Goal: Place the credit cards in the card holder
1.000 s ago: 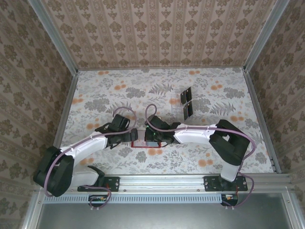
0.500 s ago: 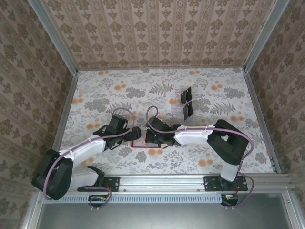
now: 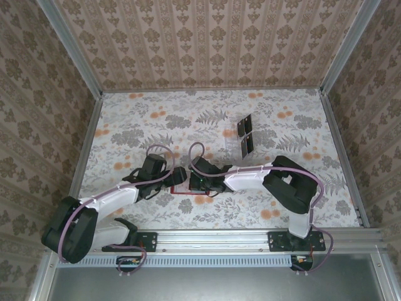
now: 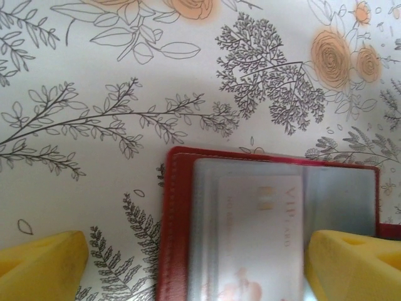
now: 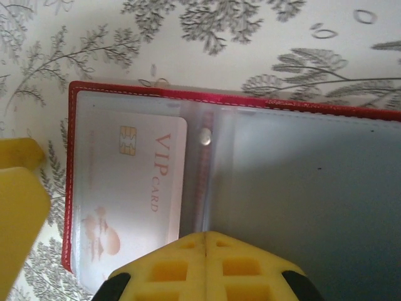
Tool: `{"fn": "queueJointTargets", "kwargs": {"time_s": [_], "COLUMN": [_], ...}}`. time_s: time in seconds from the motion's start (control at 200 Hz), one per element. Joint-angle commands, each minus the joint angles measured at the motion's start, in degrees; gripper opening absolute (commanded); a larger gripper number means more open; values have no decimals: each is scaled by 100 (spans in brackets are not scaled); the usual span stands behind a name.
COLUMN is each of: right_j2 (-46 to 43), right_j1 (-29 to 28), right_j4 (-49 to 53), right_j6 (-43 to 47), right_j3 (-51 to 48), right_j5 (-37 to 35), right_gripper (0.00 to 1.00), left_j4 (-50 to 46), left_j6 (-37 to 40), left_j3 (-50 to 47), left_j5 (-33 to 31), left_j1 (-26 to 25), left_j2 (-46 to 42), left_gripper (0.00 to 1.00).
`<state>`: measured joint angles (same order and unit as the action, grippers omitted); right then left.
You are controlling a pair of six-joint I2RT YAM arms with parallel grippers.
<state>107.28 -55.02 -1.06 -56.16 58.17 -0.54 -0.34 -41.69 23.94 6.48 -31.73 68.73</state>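
The red card holder (image 3: 182, 192) lies open on the flowered table (image 3: 125, 125) between my two grippers. Its clear inner sleeves (image 5: 301, 188) face up, and a pale card marked VIP (image 5: 138, 182) sits in the left sleeve. My left gripper (image 4: 195, 246) is open, its yellow fingers (image 4: 41, 263) straddling the holder's left half (image 4: 172, 238) over the pale card (image 4: 263, 232). My right gripper (image 5: 207, 237) is shut, its tips pressed on the sleeves near the centre fold. Dark credit cards (image 3: 245, 125) stand in a clear rack farther back.
The clear plastic rack (image 3: 233, 133) with the dark cards stands behind and right of the grippers. One left finger (image 5: 19, 213) shows at the left edge of the right wrist view. Patterned walls enclose the table on three sides.
My left gripper has slid right to the holder. The right arm has shifted slightly left, its gripper staying on the holder.
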Motion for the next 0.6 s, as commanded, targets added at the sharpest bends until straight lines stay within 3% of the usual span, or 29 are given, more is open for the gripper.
{"fn": "queueJointTargets", "kwargs": {"time_s": [0.0, 0.595], "right_j2": [158, 177], "right_j1": [-78, -74], "right_j4": [-60, -239], "right_j6": [-120, -176], "right_j3": [185, 214], "right_j5": [132, 311], "right_gripper": [1, 1], "left_j4": [152, 198], "left_j6": [-132, -147], "left_j3": [-117, -146], "left_j5": [103, 110], "left_j1": [52, 44], "left_j2": [-70, -82], "left_gripper": [100, 100]}}
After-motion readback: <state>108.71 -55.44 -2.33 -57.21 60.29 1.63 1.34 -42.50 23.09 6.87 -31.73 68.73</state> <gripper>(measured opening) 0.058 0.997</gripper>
